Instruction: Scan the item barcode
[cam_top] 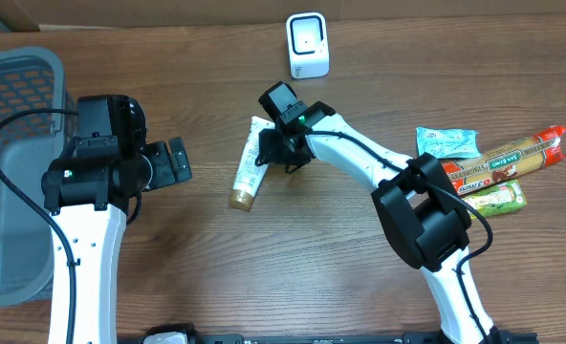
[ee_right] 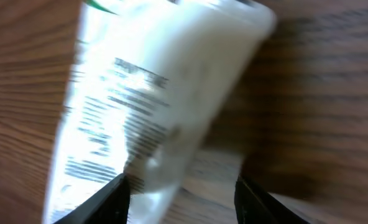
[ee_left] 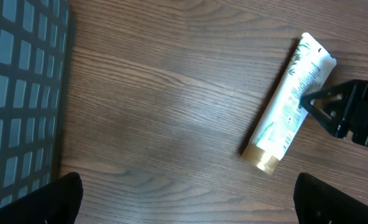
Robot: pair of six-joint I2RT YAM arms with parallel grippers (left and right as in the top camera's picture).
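The item is a white tube (cam_top: 250, 167) with green print and a gold cap, lying flat on the wooden table. Its printed back with blurred lines of text takes up the left half of the right wrist view, tube (ee_right: 140, 93). My right gripper (cam_top: 272, 153) is down at the tube's flat crimped end. Its jaws (ee_right: 181, 186) stand apart, with the tube's edge between them and bare wood beside it. The white scanner (cam_top: 308, 45) stands at the table's far edge. My left gripper (cam_top: 178, 161) hovers wide open left of the tube, fingers (ee_left: 66, 196) over bare wood, the tube (ee_left: 286, 106) ahead of it.
A grey mesh basket (cam_top: 25, 57) sits at the left edge, its wall (ee_left: 22, 93) beside my left gripper. Several snack packets (cam_top: 493, 167) lie at the right. The right arm's white links cross the table's middle.
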